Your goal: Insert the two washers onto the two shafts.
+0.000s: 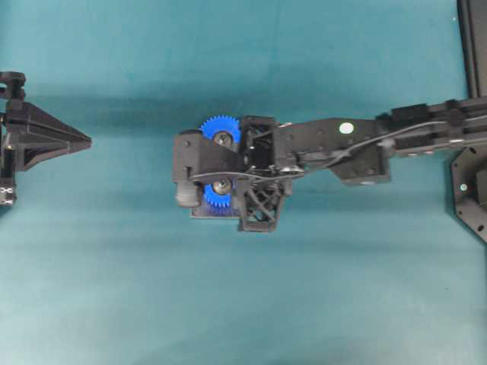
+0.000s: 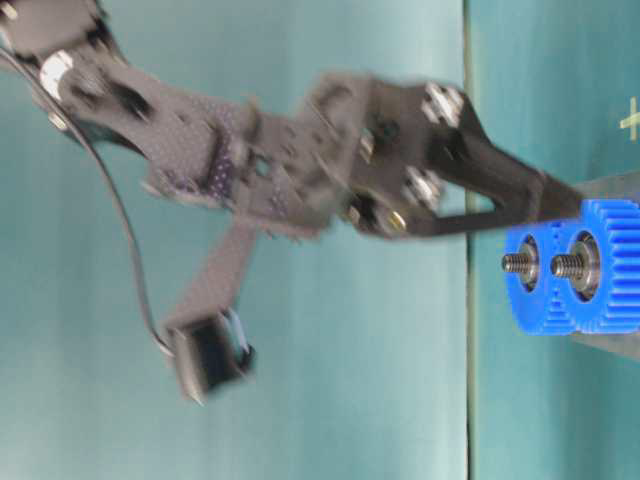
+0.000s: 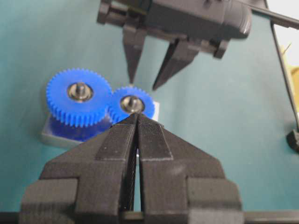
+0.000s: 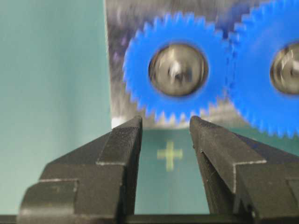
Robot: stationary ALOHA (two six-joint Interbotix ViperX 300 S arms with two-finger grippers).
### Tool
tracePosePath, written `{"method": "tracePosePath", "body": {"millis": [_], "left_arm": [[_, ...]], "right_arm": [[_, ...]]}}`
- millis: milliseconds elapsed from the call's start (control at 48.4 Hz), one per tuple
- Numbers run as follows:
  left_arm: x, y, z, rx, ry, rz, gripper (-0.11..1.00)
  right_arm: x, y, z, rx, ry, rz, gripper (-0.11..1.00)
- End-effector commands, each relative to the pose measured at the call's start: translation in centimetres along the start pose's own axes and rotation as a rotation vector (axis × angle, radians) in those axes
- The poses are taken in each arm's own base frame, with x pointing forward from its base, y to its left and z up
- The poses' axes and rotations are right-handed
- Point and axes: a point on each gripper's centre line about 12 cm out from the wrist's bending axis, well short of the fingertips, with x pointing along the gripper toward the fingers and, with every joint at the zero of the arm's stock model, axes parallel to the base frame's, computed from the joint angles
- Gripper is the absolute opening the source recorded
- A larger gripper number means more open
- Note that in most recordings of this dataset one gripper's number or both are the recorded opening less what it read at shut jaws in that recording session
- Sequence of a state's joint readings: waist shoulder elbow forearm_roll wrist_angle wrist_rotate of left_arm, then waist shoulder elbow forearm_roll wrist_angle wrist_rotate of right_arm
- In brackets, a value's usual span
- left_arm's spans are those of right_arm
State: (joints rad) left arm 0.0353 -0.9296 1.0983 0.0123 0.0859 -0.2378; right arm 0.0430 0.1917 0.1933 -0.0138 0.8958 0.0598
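Gears [image 3: 77, 102] mesh on a grey base plate [image 3: 49, 134]; right gripper [image 4: 166, 123] hovers at the smaller gear's [image 4: 177, 70] 6 o'clock, jaws apart, nothing between. Shaft [image 4: 176, 70] carries a silvery washer [image 4: 164, 70]. Left gripper [image 3: 135, 116] is pinched closed, empty.

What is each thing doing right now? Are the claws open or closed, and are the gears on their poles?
Left claw: shut, empty.
Right claw: open, nothing between its fingers, just above the gears.
Small blue plastic gear: seated on its metal shaft, on the grey base plate.
Large blue plastic gear: seated on its shaft, teeth meshed with the small one.
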Motion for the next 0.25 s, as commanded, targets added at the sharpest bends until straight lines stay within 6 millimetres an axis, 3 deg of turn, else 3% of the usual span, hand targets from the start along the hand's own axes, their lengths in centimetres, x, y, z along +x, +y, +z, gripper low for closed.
{"method": "tracePosePath", "body": {"millis": [0,227], "left_arm": [[0.1,-0.1,0.5,0.004,-0.012,-0.001,0.00],[0.1,-0.1,0.4,0.020,-0.008,0.000,0.00]], "right_arm": [[-2.8,0.1,0.1,0.005,-0.061,0.005,0.44],[-5.2,-0.1,-1.3,0.004,-0.109,0.003,0.44]]}}
